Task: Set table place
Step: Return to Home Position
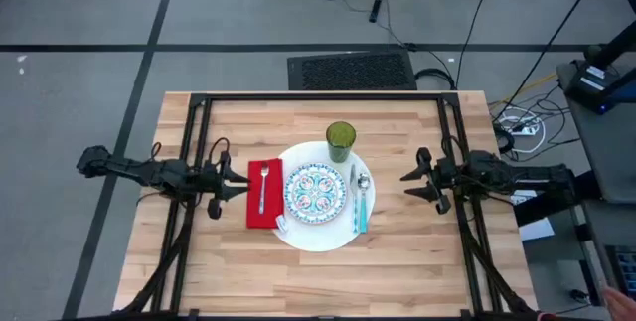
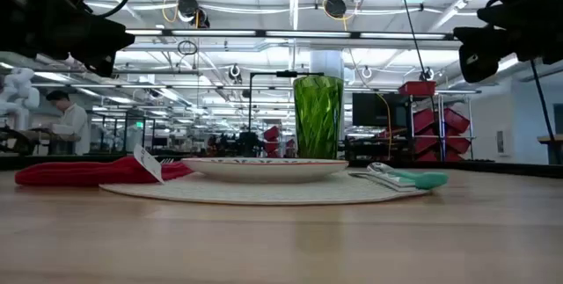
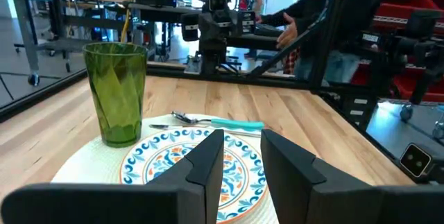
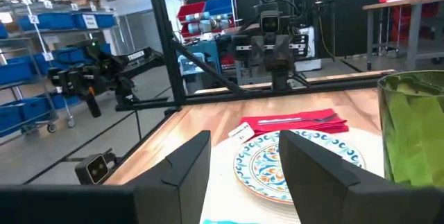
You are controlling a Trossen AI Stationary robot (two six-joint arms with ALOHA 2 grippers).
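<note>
The left hand hangs above the left side of the surface, its two fingers a narrow gap apart and gripping nothing, pointing toward the place setting in the middle. Just in front of it lies the red napkin, flat on the wood, its right edge meeting the rim of the white round mat. A silver fork lies lengthwise on the napkin, and a small white tag stands up at the napkin's near corner. The blue and red patterned plate sits at the centre of the mat. The green cup stands upright on the mat's far edge, just beside the patterned plate rather than on it. On the mat to the right of the plate lies the spoon, its teal handle toward the near edge and its silver bowl toward the cup. Beyond that, the right hand hangs above the right side of the surface, well apart from the spoon, facing the setting with its fingers spread wider than the left ones and likewise empty. In the room behind, the low view shows a person at a bench.
</note>
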